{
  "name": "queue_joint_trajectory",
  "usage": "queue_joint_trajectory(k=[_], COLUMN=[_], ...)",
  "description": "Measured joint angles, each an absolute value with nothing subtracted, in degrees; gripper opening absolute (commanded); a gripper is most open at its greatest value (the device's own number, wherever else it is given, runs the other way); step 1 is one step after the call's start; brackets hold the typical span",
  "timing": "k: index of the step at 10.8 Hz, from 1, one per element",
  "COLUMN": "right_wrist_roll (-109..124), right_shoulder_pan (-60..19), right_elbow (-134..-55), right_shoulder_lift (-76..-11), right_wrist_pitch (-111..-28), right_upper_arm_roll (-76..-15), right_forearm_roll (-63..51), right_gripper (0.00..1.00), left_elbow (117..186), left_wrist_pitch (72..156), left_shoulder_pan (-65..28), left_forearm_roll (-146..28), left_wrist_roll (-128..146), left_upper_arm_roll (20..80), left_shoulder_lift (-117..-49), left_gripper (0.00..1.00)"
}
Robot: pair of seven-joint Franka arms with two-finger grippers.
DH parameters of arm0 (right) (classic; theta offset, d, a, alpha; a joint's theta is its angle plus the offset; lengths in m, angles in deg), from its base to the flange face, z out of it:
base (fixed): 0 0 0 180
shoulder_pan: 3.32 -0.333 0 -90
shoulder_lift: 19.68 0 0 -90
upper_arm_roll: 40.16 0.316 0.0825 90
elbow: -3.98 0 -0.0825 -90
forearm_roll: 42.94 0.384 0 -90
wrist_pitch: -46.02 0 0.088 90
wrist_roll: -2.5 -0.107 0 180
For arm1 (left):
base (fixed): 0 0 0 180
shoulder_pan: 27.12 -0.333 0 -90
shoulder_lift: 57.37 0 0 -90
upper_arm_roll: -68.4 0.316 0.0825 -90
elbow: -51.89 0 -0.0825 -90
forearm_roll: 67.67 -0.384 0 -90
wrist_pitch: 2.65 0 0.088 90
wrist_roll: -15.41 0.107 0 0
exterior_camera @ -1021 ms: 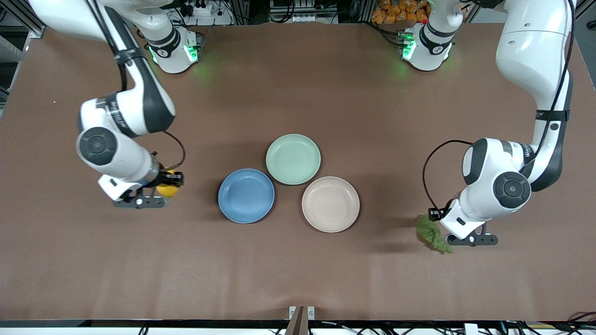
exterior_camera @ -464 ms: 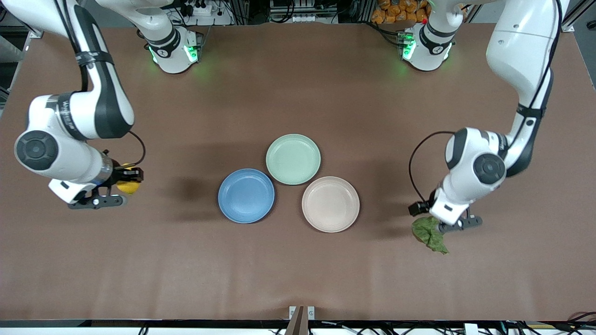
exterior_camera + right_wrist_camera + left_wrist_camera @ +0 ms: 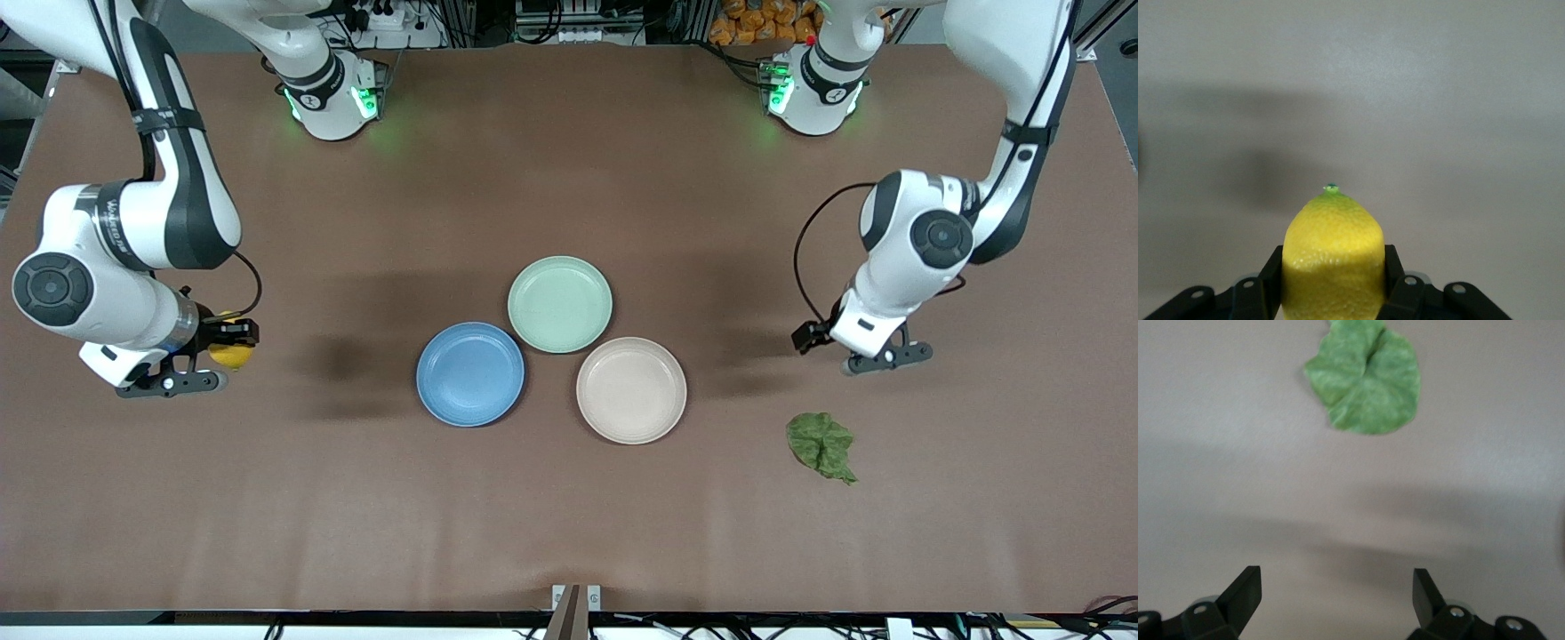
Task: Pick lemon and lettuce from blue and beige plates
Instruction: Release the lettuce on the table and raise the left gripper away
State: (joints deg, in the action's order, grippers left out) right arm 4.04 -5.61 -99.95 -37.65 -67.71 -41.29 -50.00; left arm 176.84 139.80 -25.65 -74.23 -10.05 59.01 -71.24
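right gripper [image 3: 233, 345] jaws clenched on lemon [image 3: 1333, 257] over bench [image 3: 569, 533] at right arm's end | should lower before releasing (round, may roll) | left gripper [image 3: 1337, 590] released, lettuce [image 3: 821, 445] on bench near beige plate [image 3: 631, 389]

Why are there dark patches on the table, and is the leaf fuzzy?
Front view: the dark patches on the table are soft shadows of the arms, beside the blue plate. Left wrist view: the lettuce looks slightly soft, and a wide shadow band crosses the table below it.
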Motion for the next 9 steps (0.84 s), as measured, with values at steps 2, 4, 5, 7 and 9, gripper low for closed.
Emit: queue_joint_trajectory(k=[2, 4, 5, 7, 9], right_wrist_roll=[5.1, 5.6, 5.7, 5.7, 5.7], right_shoulder_pan=[-5.2, -4.8, -4.6, -4.4, -4.4], right_elbow=[-103.2, -107.3, -109.5, -114.3, -118.6], right_shoulder_lift=[-37.6, -37.6, -37.7, -37.9, -38.5], right_wrist_pitch=[-72.4, -78.6, -81.8, -89.9, -96.4], right_upper_arm_roll=[-42.0, -42.3, -42.4, -42.5, -42.5], right_forearm_roll=[-50.0, -50.0, -50.0, -49.5, -47.3], right_gripper=[0.05, 0.05, 0.05, 0.05, 0.05], left_elbow=[179.3, 180.0, 180.0, 179.4, 174.9], left_wrist_pitch=[139.8, 139.8, 139.7, 138.0, 129.6], left_shoulder_pan=[-25.7, -25.7, -25.7, -25.7, -25.7], left_forearm_roll=[-74.2, -74.2, -74.2, -74.2, -74.2], left_wrist_roll=[-10.1, -10.1, -10.1, -10.0, -7.6], left_upper_arm_roll=[59.0, 59.0, 59.0, 59.0, 59.0], left_shoulder_lift=[-68.4, -66.5, -65.4, -62.5, -60.3], left_gripper=[1.00, 1.00, 1.00, 1.00, 1.00])
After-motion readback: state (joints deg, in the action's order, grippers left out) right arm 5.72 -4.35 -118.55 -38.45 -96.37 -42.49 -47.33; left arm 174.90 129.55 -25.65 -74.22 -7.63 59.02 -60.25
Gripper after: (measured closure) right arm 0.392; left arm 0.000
